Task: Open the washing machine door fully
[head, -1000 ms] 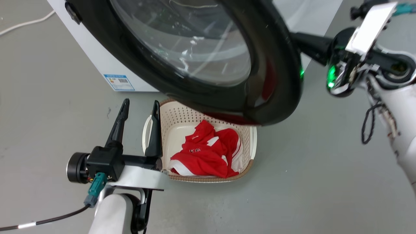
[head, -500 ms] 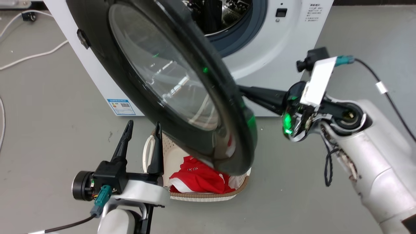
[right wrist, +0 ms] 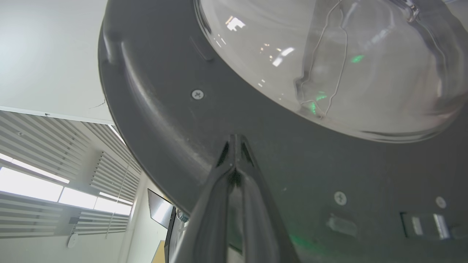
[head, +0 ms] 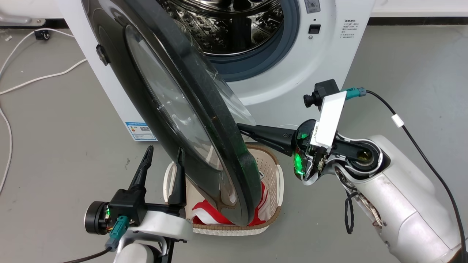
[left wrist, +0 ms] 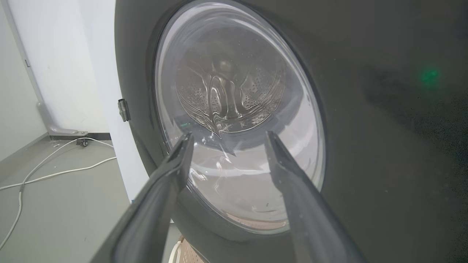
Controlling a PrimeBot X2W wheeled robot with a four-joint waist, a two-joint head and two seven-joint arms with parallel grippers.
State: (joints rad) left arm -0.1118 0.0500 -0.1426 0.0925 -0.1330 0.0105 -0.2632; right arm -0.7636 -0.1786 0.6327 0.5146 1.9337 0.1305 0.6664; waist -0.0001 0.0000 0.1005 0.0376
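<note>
Washing machine door (head: 172, 109) is swung approx. halfway out from the white machine (head: 329, 54). It is hinged at the machine's left edge, w/ its free edge hanging over the laundry basket (head: 273, 171) on the floor at the machine's front. Right hand (right wrist: 234, 142) is seen w/ fingers pinched together, nothing gripped. Its tips are set against the door's dark inner rim beside the glass bowl, prob. so the door can be pushed wider from behind. Left hand (left wrist: 228, 136) is held empty, fingers spread, near the outer glass, apparently in the path of the swing. Drum (head: 234, 25) is exposed; more swing is judged needed.
</note>
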